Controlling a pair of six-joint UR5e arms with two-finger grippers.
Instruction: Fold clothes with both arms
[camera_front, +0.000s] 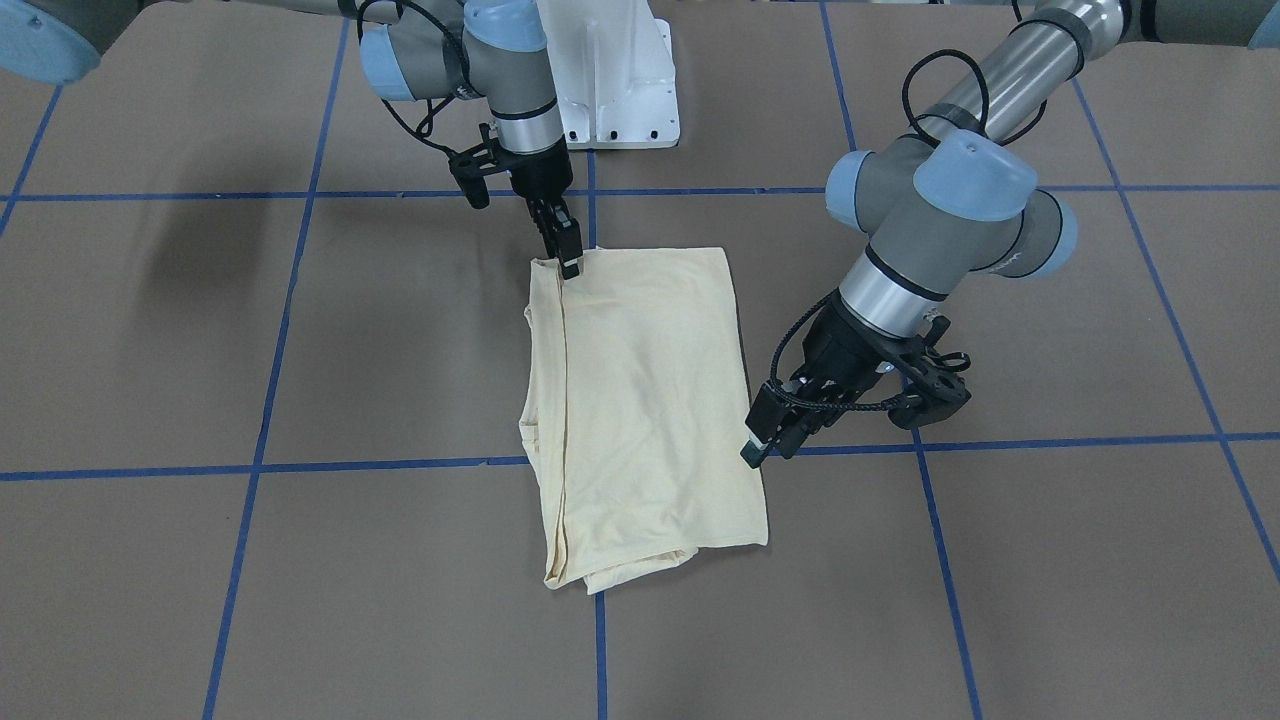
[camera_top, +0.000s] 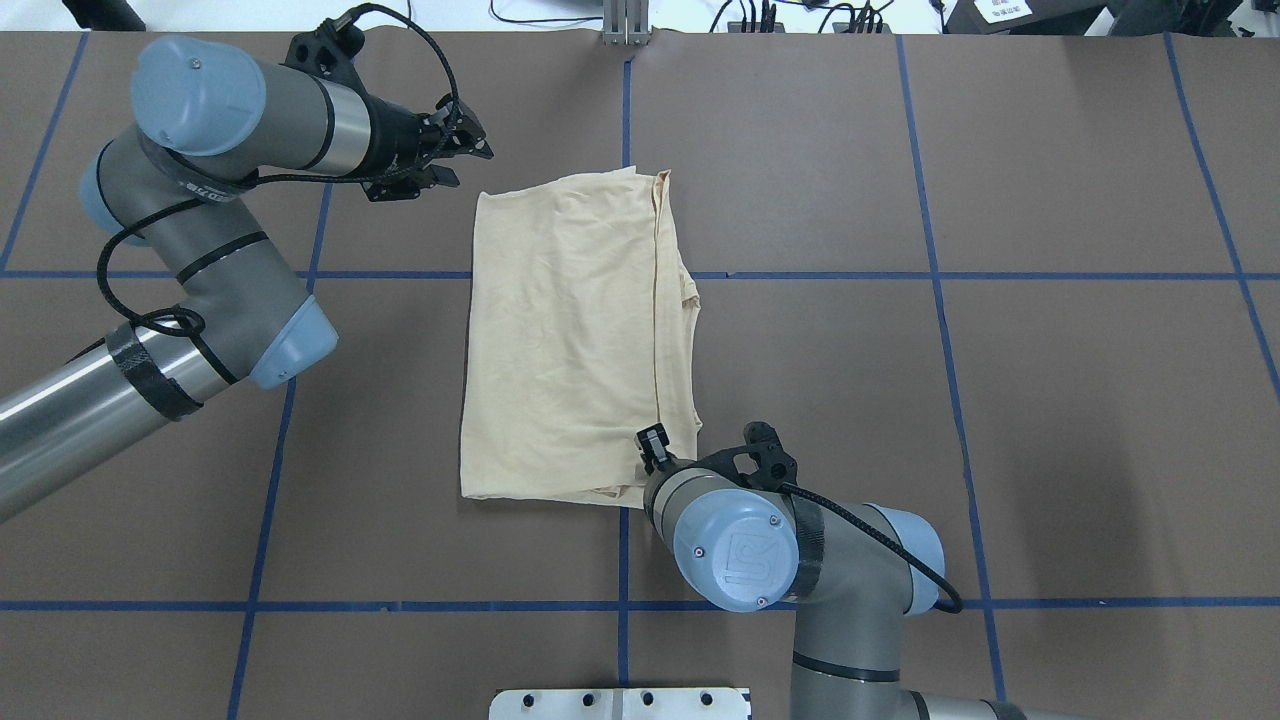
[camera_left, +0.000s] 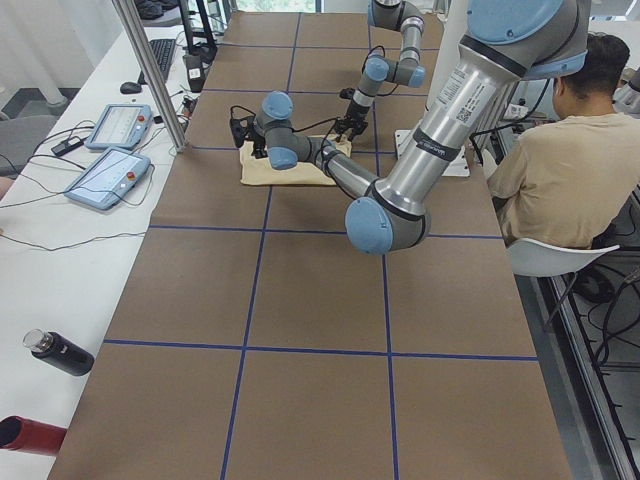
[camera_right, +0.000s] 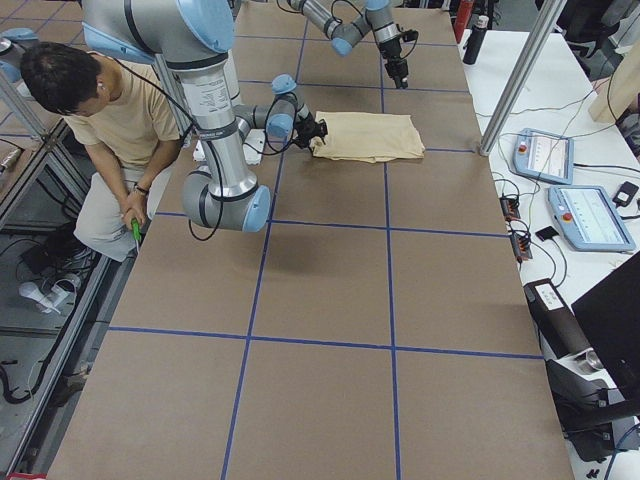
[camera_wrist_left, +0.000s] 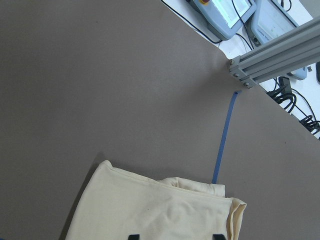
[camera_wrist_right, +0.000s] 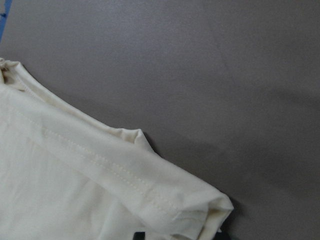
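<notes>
Folded cream T-shirt (camera_front: 650, 400) on table (camera_front: 1000, 600)

Brown worktop (camera_front: 200, 600), blue tape grid (camera_front: 260, 420). White pedestal base (camera_front: 615, 80) at robot edge. Seated person, beige shirt (camera_left: 560, 180). Side bench: two teach pendants (camera_left: 118, 126), aluminium post (camera_left: 150, 75), black bottle (camera_left: 60, 352), red bottle (camera_left: 28, 435).

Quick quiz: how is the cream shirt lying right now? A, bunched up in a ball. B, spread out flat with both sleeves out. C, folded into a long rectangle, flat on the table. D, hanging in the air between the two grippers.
C: the shirt lies flat on the table as a long rectangle, with no sleeve sticking out to either side.
</notes>
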